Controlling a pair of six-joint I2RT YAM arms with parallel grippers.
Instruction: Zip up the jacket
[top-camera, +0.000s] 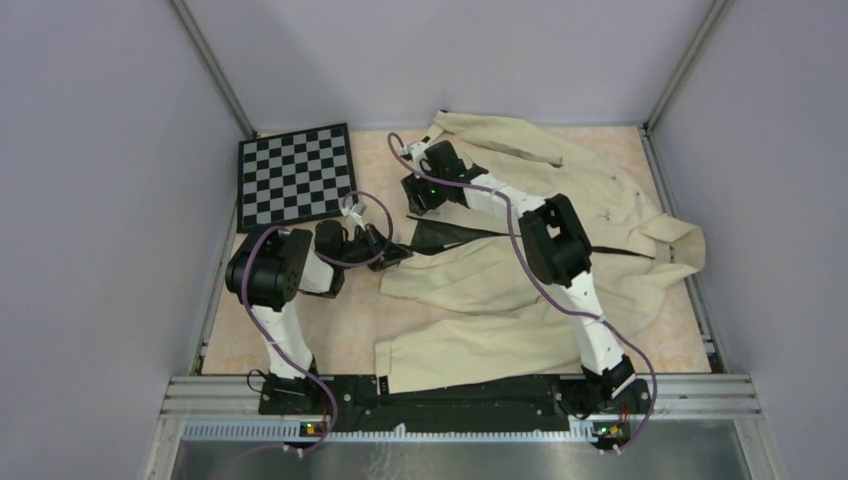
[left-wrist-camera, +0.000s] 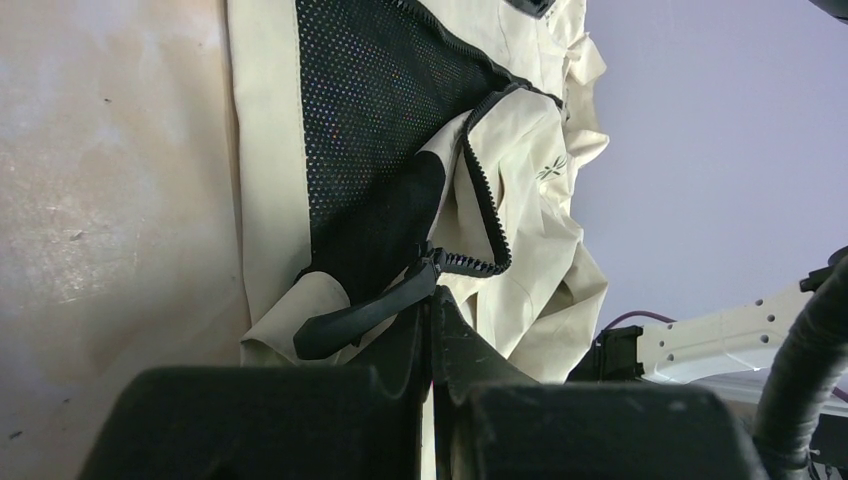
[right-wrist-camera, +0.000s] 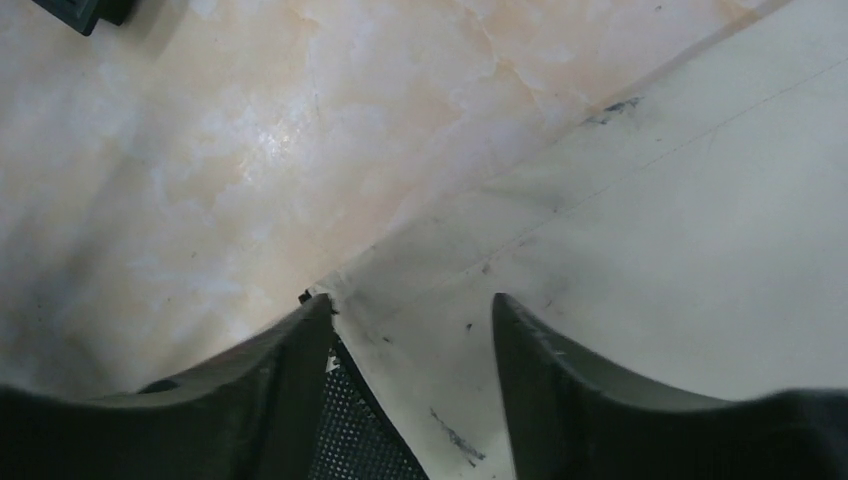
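The cream jacket (top-camera: 520, 290) lies spread over the right half of the table, with its dark zipper line (top-camera: 610, 252) running left to right. Its left end is open and shows black mesh lining (left-wrist-camera: 370, 110). My left gripper (top-camera: 396, 252) is at that open end. In the left wrist view it (left-wrist-camera: 432, 296) is shut on the jacket's edge, right by the zipper teeth (left-wrist-camera: 480, 190) and a black pull tab (left-wrist-camera: 350, 320). A small dark starburst mark (left-wrist-camera: 552, 168) shows on the cloth. My right gripper (top-camera: 414, 196) is open, and its jaws (right-wrist-camera: 410, 305) straddle the jacket's upper hem corner (right-wrist-camera: 420, 330).
A black-and-white checkerboard (top-camera: 295, 175) lies at the back left. Grey walls enclose the table on three sides. Bare marbled tabletop (top-camera: 340, 330) lies in front of the left arm. The right arm (top-camera: 560, 250) reaches over the jacket.
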